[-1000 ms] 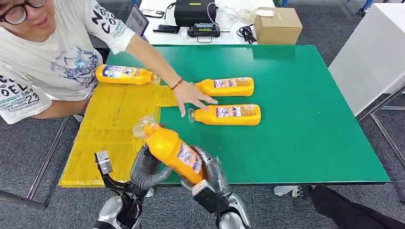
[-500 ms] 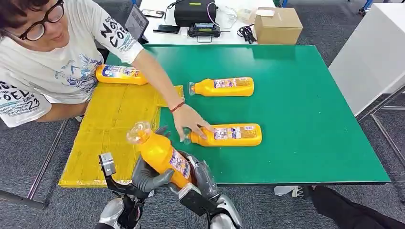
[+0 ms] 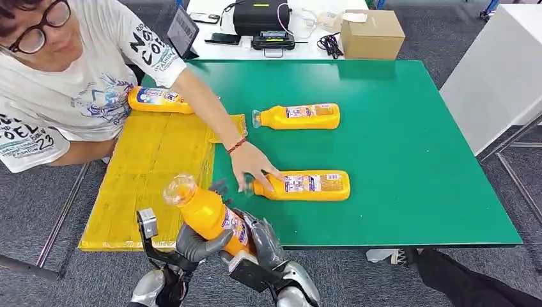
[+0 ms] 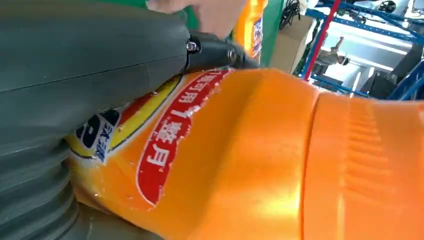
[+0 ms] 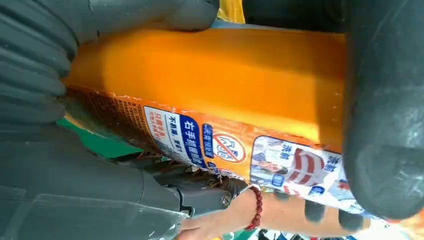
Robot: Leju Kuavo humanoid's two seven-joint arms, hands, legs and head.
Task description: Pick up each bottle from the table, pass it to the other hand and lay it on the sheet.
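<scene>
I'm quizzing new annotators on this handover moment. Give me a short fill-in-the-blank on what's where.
1. Both robot hands grip one orange ____.
2. The person's hand touches the bottle lying on the ____ table.
3. The bottle by the person's sleeve rests on the ____ sheet.

Missing words: bottle; green; yellow

We see a green-topped rectangular worktop carrying a yellow sheet along its left side, one orange plastic bottle lying on that sheet and two more lying on the green.
</scene>
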